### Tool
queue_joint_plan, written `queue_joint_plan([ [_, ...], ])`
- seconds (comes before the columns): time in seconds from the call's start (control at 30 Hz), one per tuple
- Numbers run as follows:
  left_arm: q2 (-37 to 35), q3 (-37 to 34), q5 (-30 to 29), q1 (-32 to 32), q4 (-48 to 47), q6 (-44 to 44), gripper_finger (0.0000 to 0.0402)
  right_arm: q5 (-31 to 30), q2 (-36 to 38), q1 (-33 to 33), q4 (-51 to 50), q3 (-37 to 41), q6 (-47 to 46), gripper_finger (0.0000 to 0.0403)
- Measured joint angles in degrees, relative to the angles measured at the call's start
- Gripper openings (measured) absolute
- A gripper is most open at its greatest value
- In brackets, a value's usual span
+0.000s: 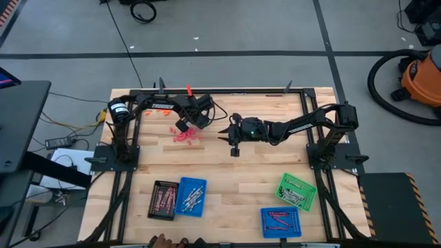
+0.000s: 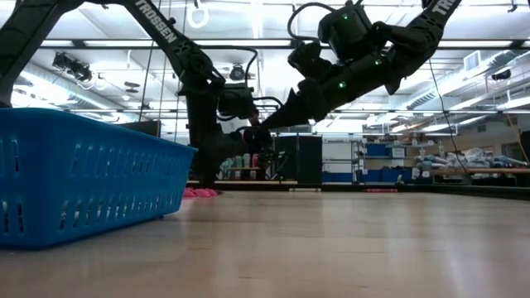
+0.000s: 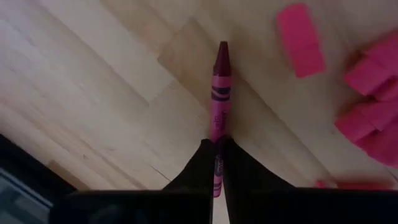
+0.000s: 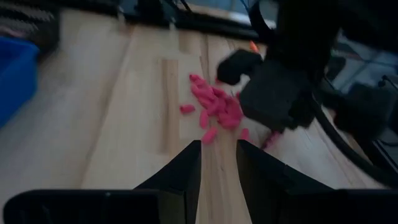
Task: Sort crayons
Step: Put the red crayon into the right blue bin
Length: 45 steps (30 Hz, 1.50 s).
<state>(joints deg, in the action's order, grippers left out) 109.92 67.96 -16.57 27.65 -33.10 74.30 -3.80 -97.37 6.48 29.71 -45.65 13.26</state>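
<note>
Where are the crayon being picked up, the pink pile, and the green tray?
crayon [image 3: 219, 102]: left wrist view, its paper-wrapped middle.
pink pile [image 1: 186, 136]: high view, centre of the heap.
green tray [image 1: 284, 182]: high view, its rim.

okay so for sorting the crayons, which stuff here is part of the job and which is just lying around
Part of the job:
- red-pink crayon, clamped in the shut left gripper
- pile of pink crayons on the table
- black tray, two blue trays and green tray, all holding crayons
- right gripper, open, beside the pile

Just lying about:
- orange vacuum on the floor
- cables left of the table
</note>
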Motion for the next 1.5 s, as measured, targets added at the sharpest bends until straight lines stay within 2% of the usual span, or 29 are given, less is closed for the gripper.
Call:
queue_joint_plan([
  [0.1,-0.91,-0.13,-0.55,-0.62,0.4,-3.0,0.0011,-2.41,0.01,0.02,-2.65,0.0,0.02,0.011],
  [0.23,-3.69,-0.07,-1.76,-1.61,-0.32,-6.91,0.001,-2.62,0.63,0.0,-7.01,0.02,0.49,0.011],
  [0.47,-8.0,-0.07,-2.81,-3.51,-1.34,-12.89,0.001,-2.55,5.93,-0.11,-15.31,0.02,-1.05,0.011],
  [0.57,-9.52,-0.06,-2.67,-4.39,-0.88,-17.63,0.001,-2.74,6.8,-0.09,-14.49,0.61,-2.2,0.011],
  [0.73,-11.25,-0.04,4.56,-4.52,0.0,-26.0,0.001,-4.02,6.65,0.84,2.7,6.66,-3.05,0.0111],
  [0.83,-11.71,-0.04,8.8,-4.52,1.12,-29.81,0.001,-4.06,6.65,1.64,9.23,9.27,-4.44,0.0118],
  [1.07,-11.71,0.0,19.51,-4.78,9.25,-36.62,0.0013,-5.18,6.74,2.74,11.06,9.68,-6.54,0.0153],
  [1.33,-11.71,0.02,26.08,-4.8,18.31,-40.28,0.0014,-11.4,10.11,2.64,11.65,9.66,-5.62,0.0175],
  [1.5,-11.71,0.02,29.05,-4.8,22.12,-40.91,0.0015,-11.6,10.5,2.6,13.18,9.66,-4.29,0.0176],
])
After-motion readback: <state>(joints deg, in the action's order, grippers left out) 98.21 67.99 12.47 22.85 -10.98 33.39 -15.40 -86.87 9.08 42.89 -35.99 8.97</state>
